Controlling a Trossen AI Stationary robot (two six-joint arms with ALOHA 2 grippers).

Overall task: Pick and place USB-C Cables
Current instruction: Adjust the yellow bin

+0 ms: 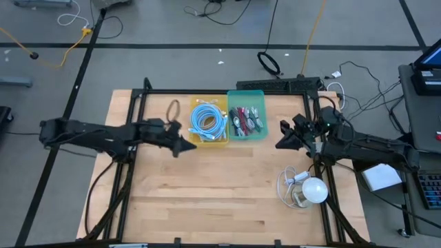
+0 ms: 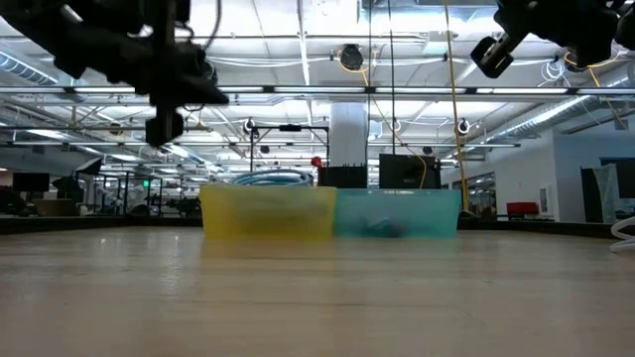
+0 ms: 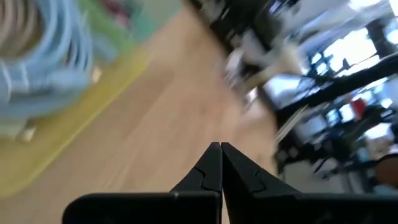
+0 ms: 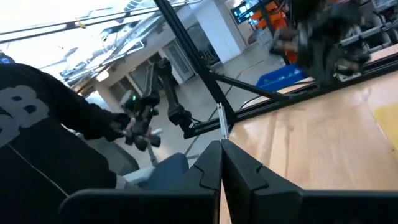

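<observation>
A yellow bin [image 1: 223, 139] at the table's far middle holds light blue coiled USB-C cables [image 1: 208, 118], which also show in the left wrist view [image 3: 37, 56]. Against its right side stands a teal bin [image 1: 261, 100] with short maroon and dark cables [image 1: 246, 120]. A loop of my left arm's own cable shows left of the yellow bin. My left gripper [image 1: 189, 146] hovers shut just near-left of the yellow bin, holding nothing [image 3: 221, 148]. My right gripper [image 1: 279, 145] hangs shut right of the teal bin, above the table, also holding nothing [image 4: 221, 144].
A clear-white cord with a round white bulb [image 1: 311, 188] lies near the right edge. A black frame [image 1: 138, 103] runs along the table's left, far and right sides. A person in a dark top [image 4: 43, 143] shows in the right wrist view. Bare wood [image 1: 220, 186] fills the near half.
</observation>
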